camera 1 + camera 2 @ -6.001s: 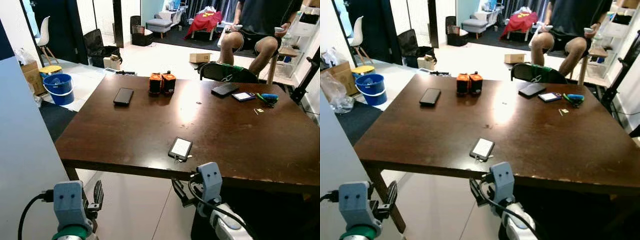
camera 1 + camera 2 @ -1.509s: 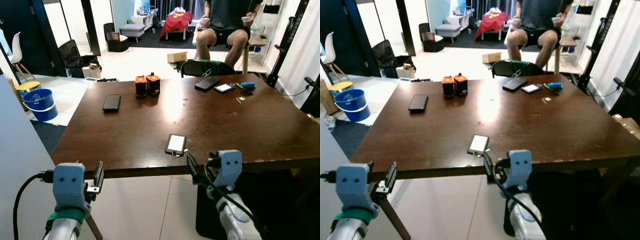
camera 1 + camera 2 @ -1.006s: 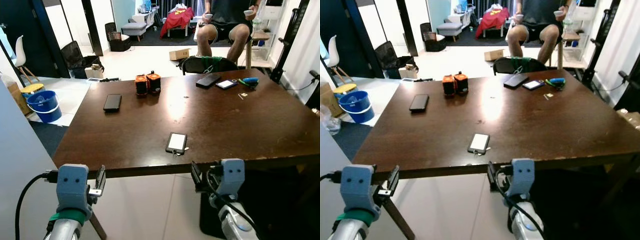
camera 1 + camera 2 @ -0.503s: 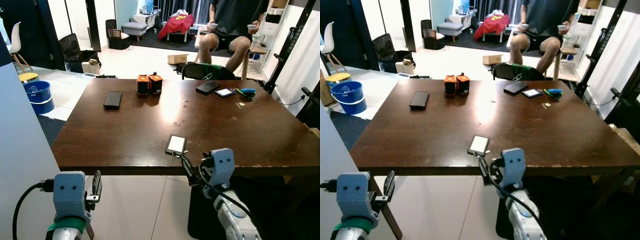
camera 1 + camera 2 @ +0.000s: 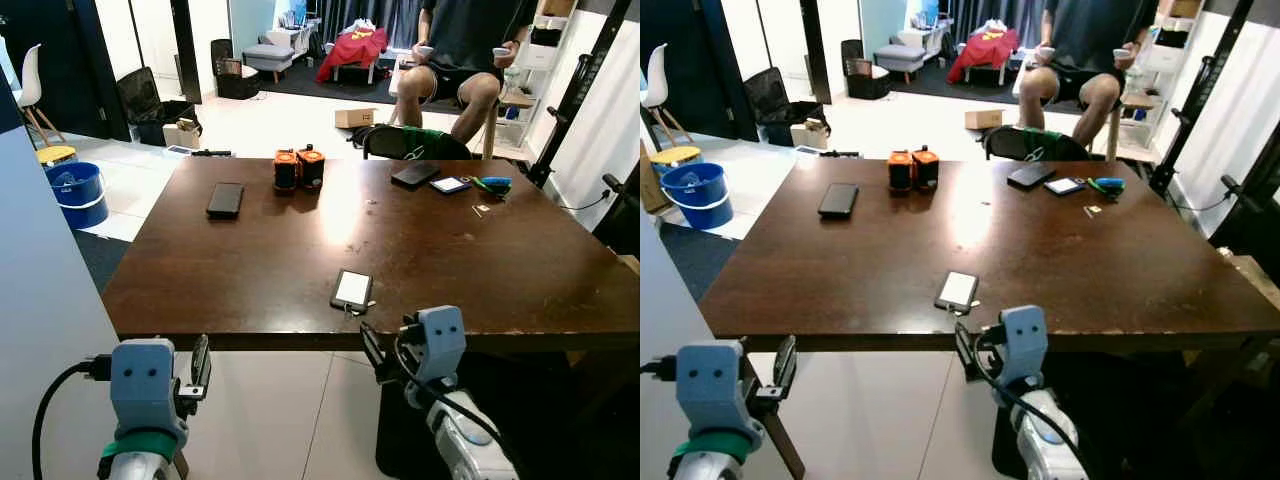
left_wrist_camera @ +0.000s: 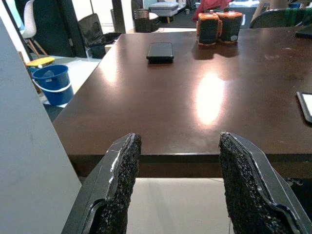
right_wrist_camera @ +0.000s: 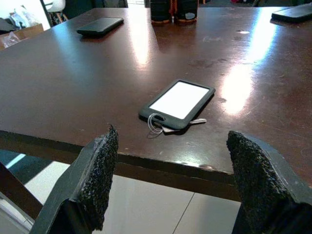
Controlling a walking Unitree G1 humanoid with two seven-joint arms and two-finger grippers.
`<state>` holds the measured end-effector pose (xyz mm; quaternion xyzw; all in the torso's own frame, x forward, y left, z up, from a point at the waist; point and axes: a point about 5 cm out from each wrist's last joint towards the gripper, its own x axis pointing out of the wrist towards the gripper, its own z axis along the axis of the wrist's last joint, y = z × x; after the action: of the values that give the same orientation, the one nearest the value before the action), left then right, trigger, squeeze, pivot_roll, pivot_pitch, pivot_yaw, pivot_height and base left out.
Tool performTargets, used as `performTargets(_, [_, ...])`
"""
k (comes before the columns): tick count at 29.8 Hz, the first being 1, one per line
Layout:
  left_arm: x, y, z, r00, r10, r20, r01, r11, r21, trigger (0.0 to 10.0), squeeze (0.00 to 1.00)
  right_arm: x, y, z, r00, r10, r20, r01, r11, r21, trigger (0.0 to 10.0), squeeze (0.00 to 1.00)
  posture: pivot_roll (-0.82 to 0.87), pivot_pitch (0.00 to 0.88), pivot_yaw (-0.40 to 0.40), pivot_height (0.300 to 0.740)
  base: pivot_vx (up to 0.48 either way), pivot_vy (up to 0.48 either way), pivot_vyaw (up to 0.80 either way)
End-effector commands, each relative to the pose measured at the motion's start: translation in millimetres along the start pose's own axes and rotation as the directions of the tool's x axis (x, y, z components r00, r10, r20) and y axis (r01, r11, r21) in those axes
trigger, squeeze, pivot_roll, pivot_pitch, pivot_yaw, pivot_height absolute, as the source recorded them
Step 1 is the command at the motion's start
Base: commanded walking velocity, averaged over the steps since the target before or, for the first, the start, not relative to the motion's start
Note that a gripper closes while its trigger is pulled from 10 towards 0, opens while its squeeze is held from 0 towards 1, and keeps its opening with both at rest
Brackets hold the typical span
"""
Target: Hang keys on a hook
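Observation:
A small key ring with keys (image 7: 163, 127) lies on the dark wooden table (image 5: 470, 260), tucked under the near edge of a black case with a white face (image 5: 352, 289), close to the table's front edge. My right gripper (image 5: 369, 353) hangs above and in front of that edge, open, its fingers (image 7: 100, 170) spread wide with the keys straight ahead between them. Higher on the left, my left gripper (image 5: 200, 367) is also open, facing the table's front edge (image 6: 170, 158) with nothing between its fingers (image 6: 119, 175).
A black phone (image 5: 225, 198), two orange-and-black packs (image 5: 299, 168) and small items (image 5: 455, 182) lie farther back on the table. A person (image 5: 465, 50) sits beyond it behind a chair (image 5: 415, 143). A pale wall panel (image 5: 40, 300) stands close on my left, a blue bucket (image 5: 76, 190) beyond it.
The right gripper and the left gripper have risen a little. Over the earlier frames the camera shifted around the table's front.

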<state>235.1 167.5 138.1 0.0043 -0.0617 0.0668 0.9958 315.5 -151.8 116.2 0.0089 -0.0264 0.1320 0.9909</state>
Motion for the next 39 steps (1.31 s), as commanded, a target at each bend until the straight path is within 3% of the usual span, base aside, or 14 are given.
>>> performTargets(1, [0.0, -0.2, -2.4, 1.0, -0.004, -0.004, 0.004, 1.0, -0.005, 10.0, 0.0, -1.8, -0.5, -0.7, 1.0, -0.008, 0.001, 0.008, 1.0, 0.005, 10.0, 0.0, -0.17, 0.008, 0.062, 0.74, 0.274, 0.0, 0.0])
performTargets(16, [-1.3, 0.9, -3.4, 1.0, -0.003, -0.011, 0.003, 1.0, -0.019, 10.0, 0.0, -3.2, 0.2, -1.9, 1.0, -0.01, -0.005, 0.01, 1.0, 0.01, 10.0, 0.0, -0.17, 0.011, 0.065, 0.74, 0.279, 0.0, 0.0])
performTargets(32, [-0.9, 4.0, -6.0, 0.999, 0.019, -0.031, -0.019, 1.0, -0.01, 10.0, 0.0, -2.8, 0.8, -1.7, 1.0, -0.008, -0.008, 0.009, 1.0, 0.011, 10.0, 0.0, -0.17, 0.016, 0.061, 0.74, 0.0, 0.0, 0.0])
performTargets(39, [-1.8, 0.6, -8.5, 0.999, -0.023, -0.046, 0.021, 0.999, -0.041, 10.0, 0.0, -4.0, -4.2, -4.5, 0.998, -0.051, -0.033, 0.051, 0.999, 0.005, 10.0, 0.0, -0.17, 0.021, 0.076, 0.74, 0.0, 0.0, 0.0])
